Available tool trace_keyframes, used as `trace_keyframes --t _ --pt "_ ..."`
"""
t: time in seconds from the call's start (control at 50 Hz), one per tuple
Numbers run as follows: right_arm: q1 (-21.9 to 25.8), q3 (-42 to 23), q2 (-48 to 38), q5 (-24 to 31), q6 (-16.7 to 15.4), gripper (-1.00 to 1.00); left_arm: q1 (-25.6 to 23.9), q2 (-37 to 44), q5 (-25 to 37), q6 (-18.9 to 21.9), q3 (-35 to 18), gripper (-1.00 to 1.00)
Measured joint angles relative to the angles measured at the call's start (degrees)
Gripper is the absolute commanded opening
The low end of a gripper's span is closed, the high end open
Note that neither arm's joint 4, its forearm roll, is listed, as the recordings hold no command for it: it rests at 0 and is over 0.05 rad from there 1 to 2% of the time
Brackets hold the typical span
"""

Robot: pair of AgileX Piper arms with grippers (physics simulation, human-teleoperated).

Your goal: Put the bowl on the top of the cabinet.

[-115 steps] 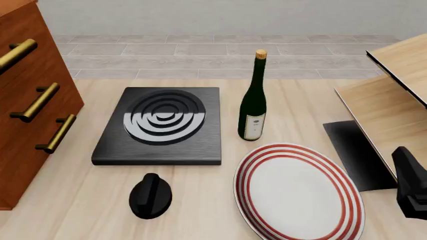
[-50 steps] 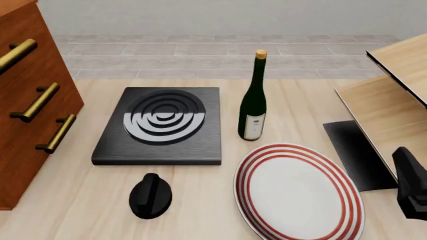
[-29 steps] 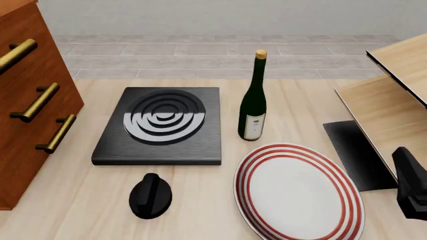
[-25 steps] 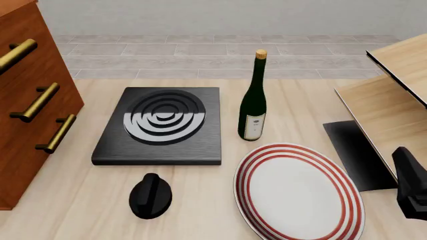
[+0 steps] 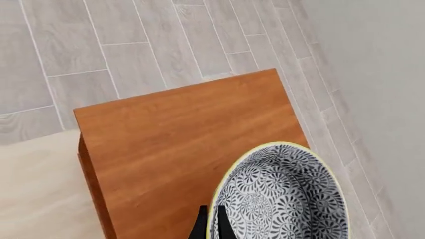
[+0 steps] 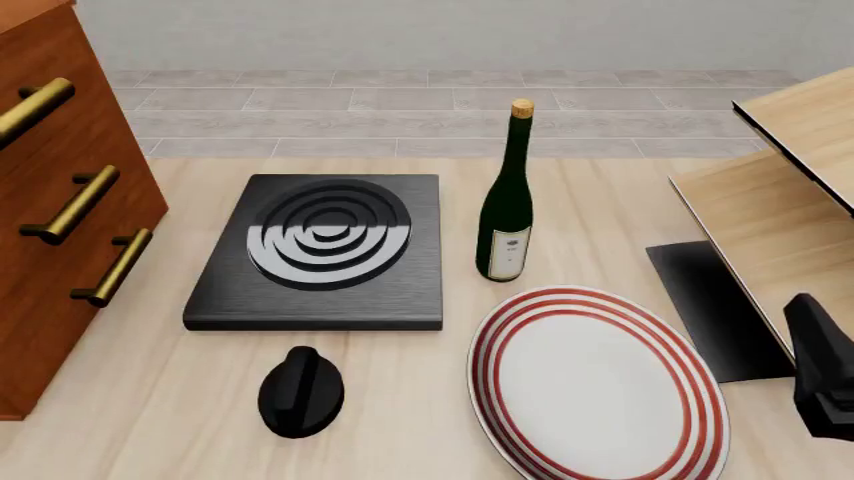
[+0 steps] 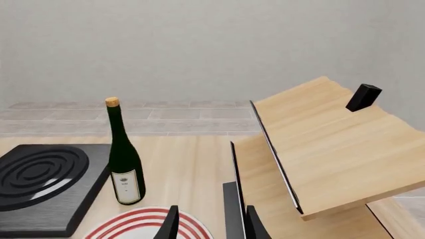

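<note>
In the left wrist view, the black-and-white floral bowl [image 5: 282,196] with a pale rim is held by its rim in my left gripper [image 5: 210,226], which is shut on it. The bowl is over the reddish-brown top of the cabinet [image 5: 179,144]; I cannot tell whether it touches the wood. In the front view the cabinet [image 6: 54,200] with brass handles stands at the left edge; the bowl and left gripper are out of that view. My right gripper [image 7: 212,224] is open and empty, low at the right of the plate.
On the table are a black hob plate [image 6: 320,250], a green wine bottle [image 6: 507,200], a white plate with red rings [image 6: 594,385] and a small black knob-like object [image 6: 300,392]. A pale wooden shelf unit [image 6: 787,200] stands at the right.
</note>
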State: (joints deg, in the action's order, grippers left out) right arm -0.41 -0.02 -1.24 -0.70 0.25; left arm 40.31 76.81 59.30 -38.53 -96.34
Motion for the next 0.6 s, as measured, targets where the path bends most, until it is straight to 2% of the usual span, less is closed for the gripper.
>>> trace_keyframes --t 0.6 --pt "0.1 0.0 0.0 0.0 -0.3 1.0 1.8 0.2 -3.4 0.4 5.0 -1.0"
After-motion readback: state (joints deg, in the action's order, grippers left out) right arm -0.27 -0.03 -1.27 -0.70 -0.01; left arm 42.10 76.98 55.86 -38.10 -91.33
